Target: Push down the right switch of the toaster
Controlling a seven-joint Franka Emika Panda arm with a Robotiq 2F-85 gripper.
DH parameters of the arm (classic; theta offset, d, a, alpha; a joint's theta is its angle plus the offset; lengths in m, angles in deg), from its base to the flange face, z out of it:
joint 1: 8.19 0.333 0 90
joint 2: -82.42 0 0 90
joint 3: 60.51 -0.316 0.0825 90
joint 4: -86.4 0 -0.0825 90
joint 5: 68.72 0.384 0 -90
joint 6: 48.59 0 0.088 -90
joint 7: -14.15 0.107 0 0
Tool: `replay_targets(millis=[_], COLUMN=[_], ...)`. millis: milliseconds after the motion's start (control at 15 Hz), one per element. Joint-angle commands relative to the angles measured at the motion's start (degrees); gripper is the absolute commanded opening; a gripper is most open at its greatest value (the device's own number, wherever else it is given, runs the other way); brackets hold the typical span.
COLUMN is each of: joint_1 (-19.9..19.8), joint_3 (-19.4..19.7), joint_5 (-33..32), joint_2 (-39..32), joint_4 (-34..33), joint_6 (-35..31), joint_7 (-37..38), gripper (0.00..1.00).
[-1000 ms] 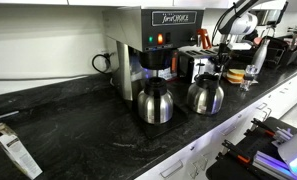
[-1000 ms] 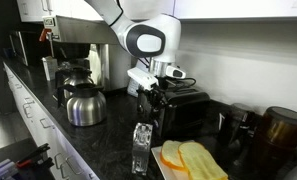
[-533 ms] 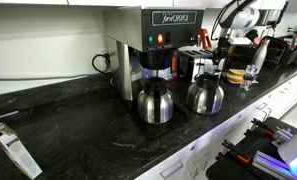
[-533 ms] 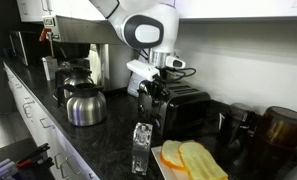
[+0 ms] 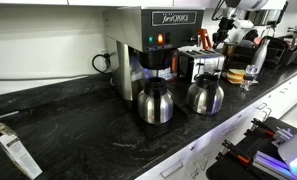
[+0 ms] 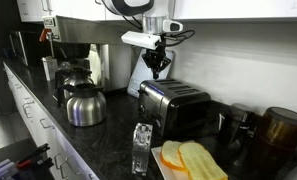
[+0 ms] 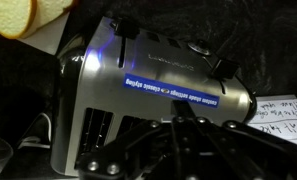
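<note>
The toaster (image 6: 178, 107) is a low shiny-metal box with dark end panels on the black counter; it also shows in an exterior view (image 5: 192, 66). In the wrist view the toaster (image 7: 158, 85) fills the frame from above, with a blue label along its top and two dark levers at its far end (image 7: 220, 68). My gripper (image 6: 159, 70) hangs in the air above the toaster's near end, fingers together and holding nothing, not touching it. The fingers (image 7: 184, 122) show at the bottom of the wrist view.
A tall coffee brewer (image 5: 160, 40) stands behind two steel carafes (image 5: 155, 102) (image 5: 205, 95). Bread slices (image 6: 193, 160) and a clear bottle (image 6: 140, 150) lie in front of the toaster; a dark jar (image 6: 278, 130) stands beside it.
My gripper has risen from the toaster's front end to well above it; the arm has lifted up and back. The toaster has stayed in place.
</note>
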Motion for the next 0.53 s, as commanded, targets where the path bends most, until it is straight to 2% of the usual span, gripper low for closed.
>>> replay_targets(millis=[0,67,267,467], joint_1=[0.37,0.37,0.42,0.42], joint_3=[0.37,0.38,0.36,0.36], joint_5=[0.51,0.62,0.60,0.60], joint_2=[0.03,0.00,-0.04,-0.04], joint_4=[-0.05,-0.04,-0.02,-0.02], joint_6=[0.11,0.12,0.12,0.12], joint_7=[-0.73,-0.93,-0.85,-0.83], gripper=[0.27,0.06,0.26,0.27])
